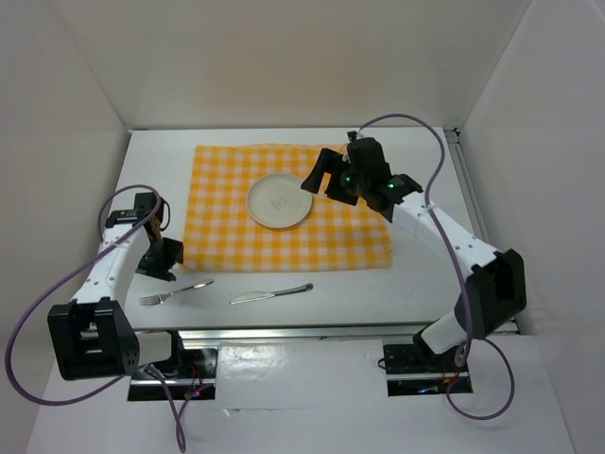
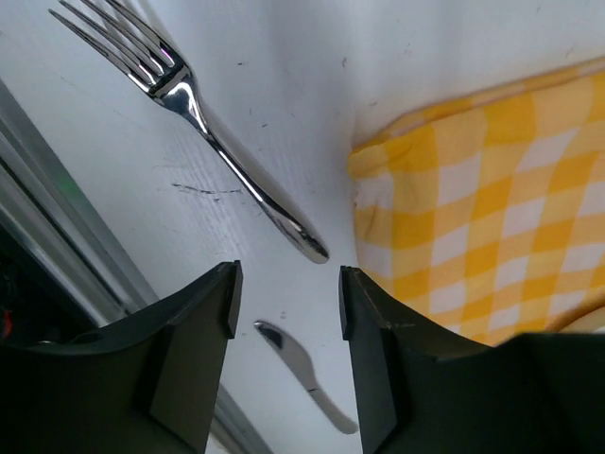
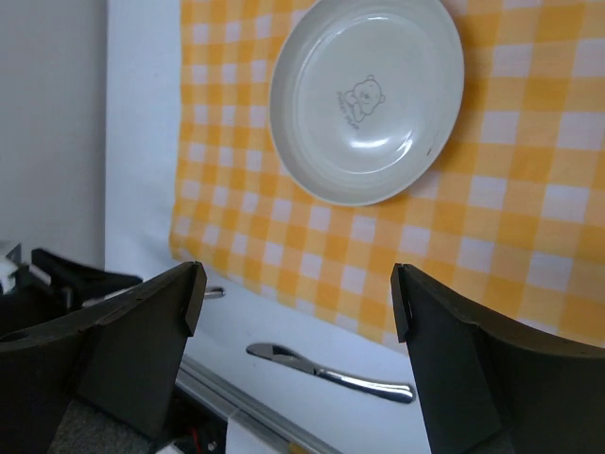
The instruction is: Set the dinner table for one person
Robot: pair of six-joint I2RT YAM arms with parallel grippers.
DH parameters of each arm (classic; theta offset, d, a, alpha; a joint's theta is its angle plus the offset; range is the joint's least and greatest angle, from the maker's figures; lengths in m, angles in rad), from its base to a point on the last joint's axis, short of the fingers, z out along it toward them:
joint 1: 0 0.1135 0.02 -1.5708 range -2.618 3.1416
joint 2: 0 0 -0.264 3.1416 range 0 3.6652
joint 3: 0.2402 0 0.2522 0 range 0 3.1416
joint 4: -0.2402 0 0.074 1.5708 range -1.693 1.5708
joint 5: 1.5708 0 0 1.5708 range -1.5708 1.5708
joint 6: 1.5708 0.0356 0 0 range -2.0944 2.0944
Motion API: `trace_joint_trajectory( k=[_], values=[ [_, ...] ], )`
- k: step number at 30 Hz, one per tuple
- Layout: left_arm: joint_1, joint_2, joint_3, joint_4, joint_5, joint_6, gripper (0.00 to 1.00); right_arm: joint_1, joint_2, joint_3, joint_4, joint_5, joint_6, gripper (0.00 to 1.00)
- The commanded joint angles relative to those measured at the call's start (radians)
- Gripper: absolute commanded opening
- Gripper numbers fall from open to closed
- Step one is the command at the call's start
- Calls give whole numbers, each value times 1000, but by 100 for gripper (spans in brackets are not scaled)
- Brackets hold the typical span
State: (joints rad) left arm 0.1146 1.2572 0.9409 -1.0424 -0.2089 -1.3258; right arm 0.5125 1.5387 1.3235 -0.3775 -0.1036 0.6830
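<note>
Plate (image 1: 279, 200) centred on cloth (image 1: 227, 180) on dinner table (image 1: 378, 293), prob. as centrepiece; fork (image 1: 177, 291), knife (image 1: 271, 293) on bare top nr front edge; right gripper (image 3: 298, 284) wide open, empty, nr plate; left gripper (image 2: 286, 284) part-open, empty, by fork, prob. for pickup.

A white plate (image 1: 279, 200) with a small bear drawing sits on a yellow-and-white checked cloth (image 1: 227, 241). Near the cloth's near edge, a fork (image 1: 176, 290) and a knife (image 1: 271, 293) lie apart on the bare table (image 1: 378, 293), fork to the left.
</note>
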Motion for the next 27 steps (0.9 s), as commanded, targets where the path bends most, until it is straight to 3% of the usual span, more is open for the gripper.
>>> trace_joint_trajectory(
  k=[1, 3, 7, 10, 13, 20, 27],
  values=[
    [13, 16, 35, -51, -37, -191, 63, -3, -97, -59, -32, -19, -45, 92],
    [13, 16, 20, -51, -17, -229, 64, -12, -124, -72, -47, -30, -56, 93],
    [2, 48, -43, -31, 6, -309, 87, -32, -164, -83, -89, -79, -95, 93],
    [2, 57, -65, -22, 26, -343, 93, -54, -173, -101, -98, -111, -109, 93],
    [-9, 90, -76, -36, 16, -407, 86, -75, -183, -121, -107, -136, -132, 93],
    [-29, 200, -85, -54, -20, -466, 82, -114, -183, -133, -107, -173, -169, 93],
    [-29, 150, -174, 62, -40, -472, 81, -123, -163, -142, -107, -192, -169, 93]
  ],
)
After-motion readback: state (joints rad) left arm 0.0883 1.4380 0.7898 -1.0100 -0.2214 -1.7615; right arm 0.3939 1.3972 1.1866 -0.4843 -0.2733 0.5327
